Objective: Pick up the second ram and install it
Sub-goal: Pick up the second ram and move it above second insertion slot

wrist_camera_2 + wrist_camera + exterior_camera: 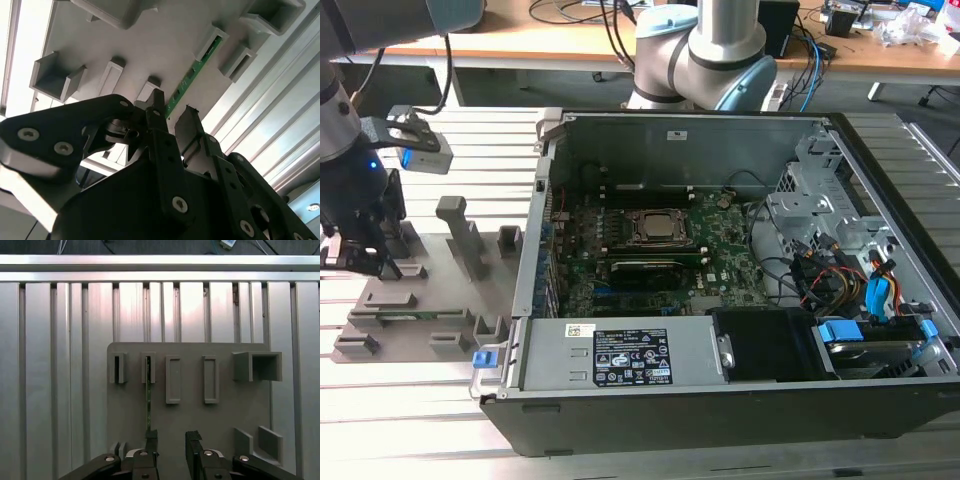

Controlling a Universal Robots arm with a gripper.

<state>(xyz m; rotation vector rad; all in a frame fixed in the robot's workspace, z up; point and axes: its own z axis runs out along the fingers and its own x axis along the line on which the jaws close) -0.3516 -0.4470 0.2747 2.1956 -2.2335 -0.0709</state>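
Observation:
The second ram (pixel 148 395) is a slim green strip standing on edge in a slotted holder on the grey fixture plate (pixel 225 420). In the second wrist view the ram (pixel 192 75) runs from that holder toward my fingers. My gripper (pixel 172 440) hangs over the plate, open, with nothing between its black fingers. The strip lines up with one fingertip (pixel 151 436) rather than the gap. In the exterior view the gripper (pixel 362 262) is at the left, over the plate, and the ram (pixel 410 318) lies just in front of it.
An open computer case (pixel 720 400) takes up the middle and the exterior view's right, with the motherboard, processor socket (pixel 655 228) and memory slots (pixel 645 268) inside. Grey holder blocks (pixel 460 235) rise from the plate. A ribbed aluminium table (pixel 60 340) lies around it.

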